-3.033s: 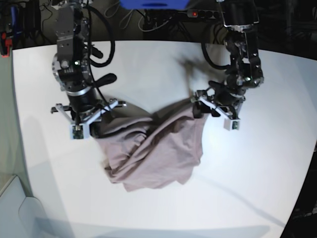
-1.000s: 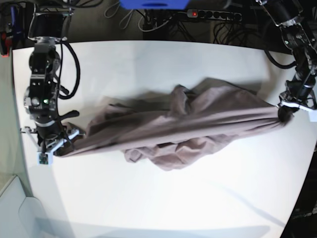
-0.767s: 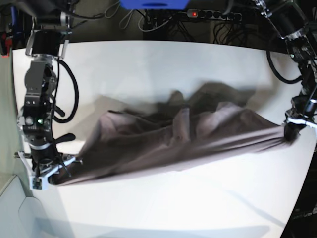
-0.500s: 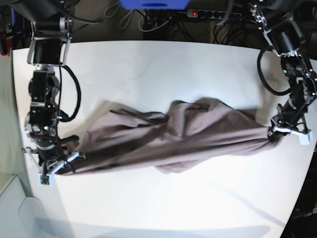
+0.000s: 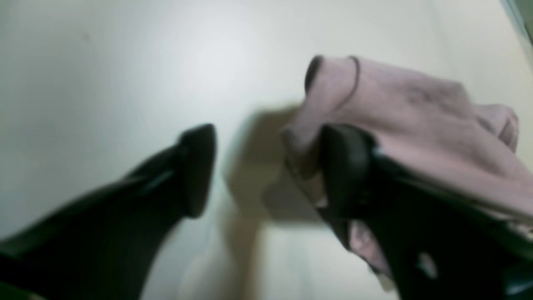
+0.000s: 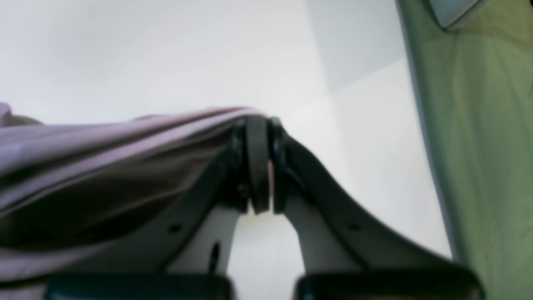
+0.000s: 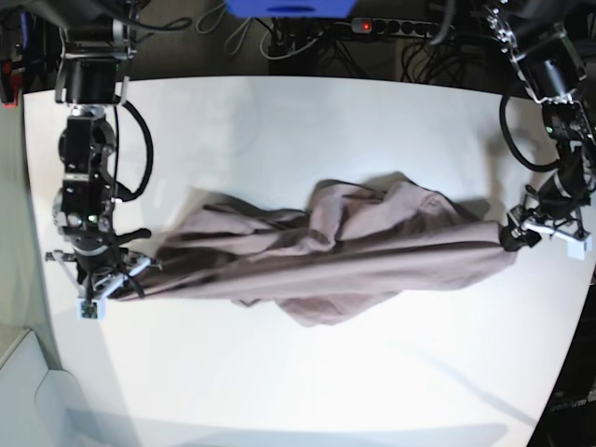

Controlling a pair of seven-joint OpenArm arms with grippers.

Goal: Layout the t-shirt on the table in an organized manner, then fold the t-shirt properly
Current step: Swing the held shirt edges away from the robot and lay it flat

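Observation:
The mauve t-shirt lies stretched and rumpled in a long band across the white table. At its left end in the base view, my right gripper is shut on the fabric. The right wrist view shows the right gripper pinching a taut edge of the t-shirt. At the shirt's right end, my left gripper stands open. In the left wrist view the left gripper has its jaws wide apart, and a fold of the t-shirt lies behind one finger.
A power strip and cables run behind the table's far edge, beside a blue object. The table's left edge passes close to my right gripper, with a green surface beyond it. A white object sits at the lower left.
The arms pulled the shirt apart into a long band. In the last half second the left gripper has opened, and the shirt's right end is still near its jaws.

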